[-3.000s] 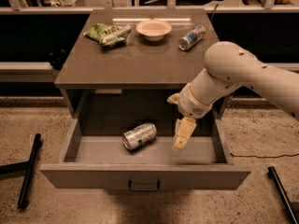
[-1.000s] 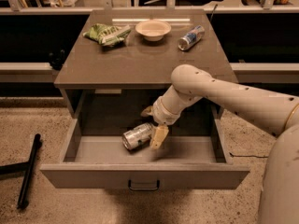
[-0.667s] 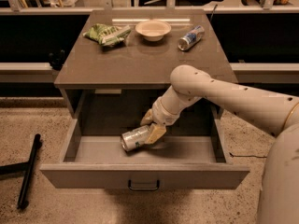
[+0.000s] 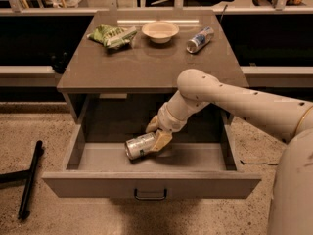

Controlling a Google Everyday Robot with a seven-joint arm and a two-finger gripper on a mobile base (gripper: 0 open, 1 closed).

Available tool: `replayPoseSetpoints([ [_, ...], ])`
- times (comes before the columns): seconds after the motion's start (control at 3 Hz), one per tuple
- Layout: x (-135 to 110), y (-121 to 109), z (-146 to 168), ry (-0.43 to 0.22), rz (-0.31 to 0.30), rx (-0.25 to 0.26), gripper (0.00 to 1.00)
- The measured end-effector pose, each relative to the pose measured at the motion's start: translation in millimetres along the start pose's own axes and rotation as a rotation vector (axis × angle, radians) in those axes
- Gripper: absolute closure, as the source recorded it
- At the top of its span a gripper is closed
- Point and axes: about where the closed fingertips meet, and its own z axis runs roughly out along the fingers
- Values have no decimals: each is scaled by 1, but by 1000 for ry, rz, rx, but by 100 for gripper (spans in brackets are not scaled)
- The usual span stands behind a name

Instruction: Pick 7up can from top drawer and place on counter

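Observation:
The 7up can (image 4: 139,146), silvery and lying on its side, is in the open top drawer (image 4: 151,185). My gripper (image 4: 154,134) reaches down into the drawer from the right and its tan fingers (image 4: 161,140) are closed around the can's right end. The can still rests on the drawer floor, tilted with its left end lower. The counter (image 4: 146,62) is the flat grey-brown cabinet top directly above and behind the drawer.
On the counter stand a green chip bag (image 4: 113,35) at back left, a white bowl (image 4: 160,31) at back middle and a blue-and-silver can (image 4: 200,39) lying at back right. A black stand leg (image 4: 30,178) lies on the floor to the left.
My gripper moved left across the drawer to the can and closed on its right end. The can has shifted slightly left.

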Motion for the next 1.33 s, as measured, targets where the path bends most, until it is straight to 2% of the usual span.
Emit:
replayPoseSetpoints([
  [0.33,0,0,1,0,0,-2,100],
  [0.67,-1,9,-19,1,2,35,100],
  [1.0,-7,27,-69,30,5,129,100],
  [1.33,-16,37,-107,60,-3,193,100],
])
